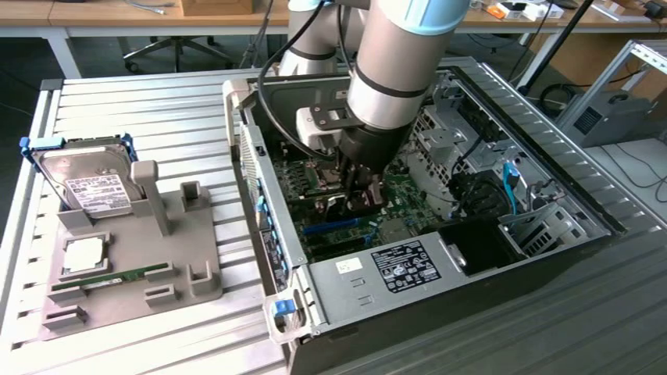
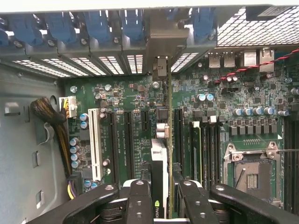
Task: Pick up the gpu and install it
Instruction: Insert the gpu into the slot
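Workshop benches of pale wood (image 1: pixel 105 12) line the back, and in front of them a white slatted metal table (image 1: pixel 136 101) carries a large black-and-grey computer case (image 1: pixel 552 156) lying open on its side. A thick silver-grey robot arm (image 1: pixel 396 70) reaches down into the case over the green motherboard (image 2: pixel 117 93). On the exterior view's left sits a grey moulded parts tray (image 1: pixel 187 234) with a silver hard drive (image 1: pixel 89 183) standing in it and a slim green memory stick (image 1: pixel 109 276) lying flat.

The black two-fingered gripper (image 2: pixel 161 186) is partly closed, its fingers (image 2: pixel 140 198) pinching the gpu (image 2: pixel 159 154), a thin black card seen edge-on. The card stands upright low over the board, between two long black expansion slots (image 2: pixel 127 140). Its silvery metal bracket (image 2: pixel 159 67) is against the case's rear slot openings.

The step in hand looks like seating the card. Done well, it should stay vertical and parallel to its slot. The bracket should sit true in its opening. Pressure should go straight down and evenly, without twisting towards the neighbouring connectors.
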{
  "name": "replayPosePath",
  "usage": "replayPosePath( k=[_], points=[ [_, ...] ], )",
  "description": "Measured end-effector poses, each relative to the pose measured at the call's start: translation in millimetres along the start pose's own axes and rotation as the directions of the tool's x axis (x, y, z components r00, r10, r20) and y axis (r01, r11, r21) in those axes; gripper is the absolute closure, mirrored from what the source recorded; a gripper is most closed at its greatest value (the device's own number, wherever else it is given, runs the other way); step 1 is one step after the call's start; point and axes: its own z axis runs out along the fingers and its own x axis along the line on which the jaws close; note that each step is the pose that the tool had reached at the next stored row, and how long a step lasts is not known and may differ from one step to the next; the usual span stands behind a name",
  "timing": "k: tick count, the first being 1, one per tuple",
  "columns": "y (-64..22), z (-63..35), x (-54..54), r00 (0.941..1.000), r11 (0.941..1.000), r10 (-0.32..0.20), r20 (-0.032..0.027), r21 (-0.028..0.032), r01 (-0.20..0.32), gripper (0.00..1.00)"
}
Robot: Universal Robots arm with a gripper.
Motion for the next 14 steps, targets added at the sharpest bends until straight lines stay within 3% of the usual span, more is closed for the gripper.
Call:
replayPosePath(
  k=[6,14],
  points=[
    [0.3,2.3,-0.2,1.0,1.0,-0.005,0.0045,-0.0004,0.005,0.73],
    [0.8,6.2,-0.8,0.9999,0.9999,-0.011,0.0045,-0.0006,0.011,0.73]
  ],
)
